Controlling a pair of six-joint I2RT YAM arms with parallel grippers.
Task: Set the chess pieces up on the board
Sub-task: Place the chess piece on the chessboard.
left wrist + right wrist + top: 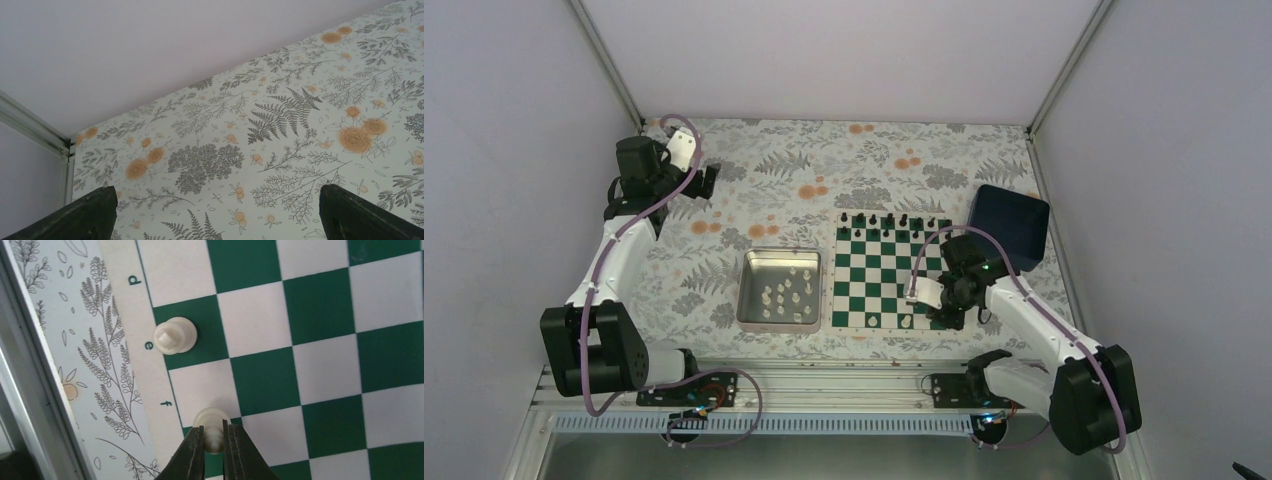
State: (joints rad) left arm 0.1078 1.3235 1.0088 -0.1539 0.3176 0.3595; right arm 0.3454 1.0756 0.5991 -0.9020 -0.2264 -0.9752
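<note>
The green and white board point(864, 262) lies right of centre. Black pieces point(892, 219) stand along its far row. Two cream-white pieces point(906, 321) stand on its near row. My right gripper point(946, 316) is low over the board's near right corner. In the right wrist view the right gripper point(214, 429) is shut on a cream-white piece point(212, 419) by the f and g squares of the board point(320, 365). Another cream-white piece point(174, 335) stands on the e square. My left gripper point(709, 180) is far off at the back left, and in its wrist view the left gripper point(217, 192) is open and empty over the patterned cloth.
A square silver tray point(748, 291) left of the board holds several cream-white pieces point(786, 292). A dark blue box point(1012, 224) sits at the board's far right corner. Metal frame posts and pale walls close in the table.
</note>
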